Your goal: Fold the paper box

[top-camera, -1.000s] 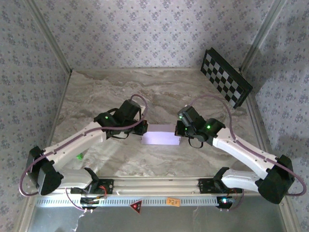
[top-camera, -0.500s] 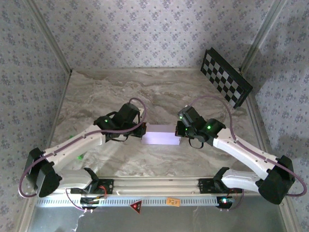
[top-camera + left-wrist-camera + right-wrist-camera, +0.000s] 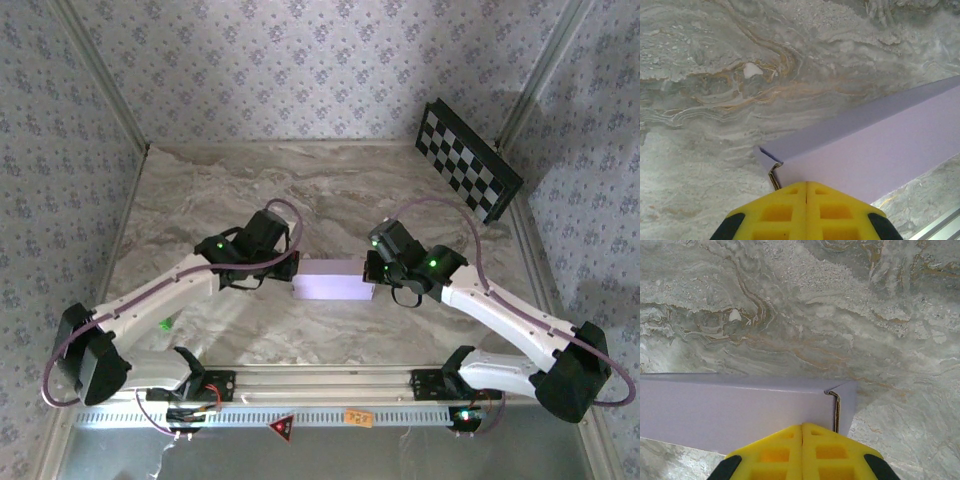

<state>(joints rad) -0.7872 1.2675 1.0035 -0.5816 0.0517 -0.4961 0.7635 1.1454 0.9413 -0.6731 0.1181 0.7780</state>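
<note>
Contact at both ends of the paper box (image 3: pixel 333 279), which lies lilac side out at the middle of the marble surface (image 3: pixel 330 190), between the arms. The left end effector (image 3: pixel 806 184) and right end effector (image 3: pixel 802 426) each have fingers pressed together, tips against opposite box ends (no card visible between them). The corner seams (image 3: pixel 835 410) gape slightly; uneven pushing could buckle the thin card, skid the box, or spring a flap.

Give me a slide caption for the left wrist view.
Shut left gripper at the end of the lilac paper box on the marble table.
</note>
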